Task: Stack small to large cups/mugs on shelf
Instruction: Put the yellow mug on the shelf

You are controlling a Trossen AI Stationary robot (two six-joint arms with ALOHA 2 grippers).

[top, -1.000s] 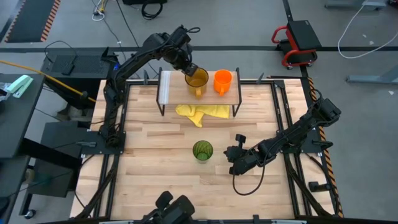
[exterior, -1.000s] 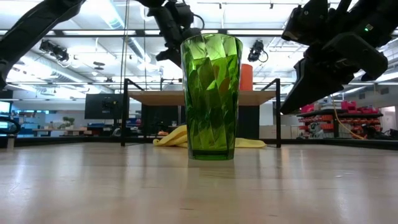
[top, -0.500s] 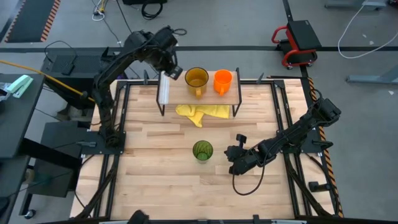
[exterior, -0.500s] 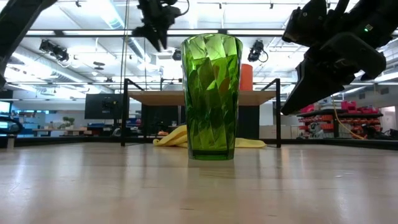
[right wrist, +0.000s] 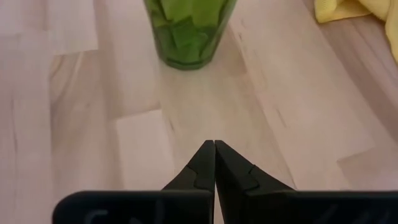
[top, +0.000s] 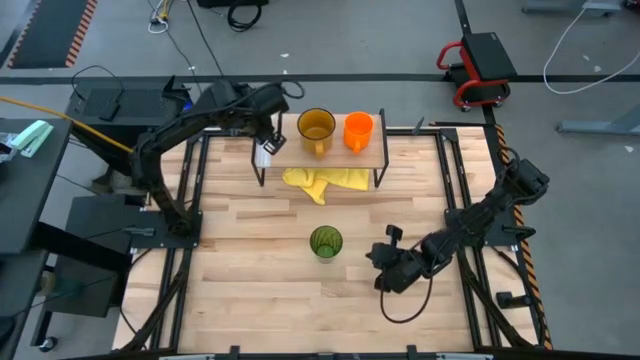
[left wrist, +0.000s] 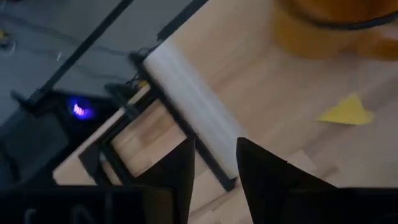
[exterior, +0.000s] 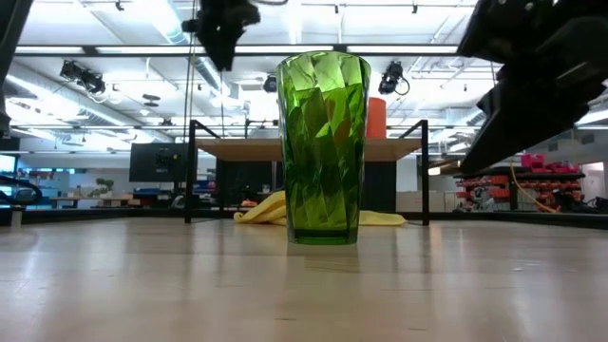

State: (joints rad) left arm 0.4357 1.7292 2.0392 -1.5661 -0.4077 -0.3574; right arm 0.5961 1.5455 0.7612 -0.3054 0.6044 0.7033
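Your left gripper [top: 266,147] hung empty over the shelf's white end; the tumbler waited on the table.
Its fingers [left wrist: 177,171] were spread apart. Your right gripper [top: 384,278], tips pressed together, sat low just right of the table's middle, beside the green tumbler [top: 325,242]. The amber mug [top: 316,129] and orange mug [top: 358,129] stood side by side on the shelf [top: 300,157], a yellow cloth [top: 322,181] under it.

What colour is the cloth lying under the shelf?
Yellow cloth; the high view shows it best, beneath the shelf.
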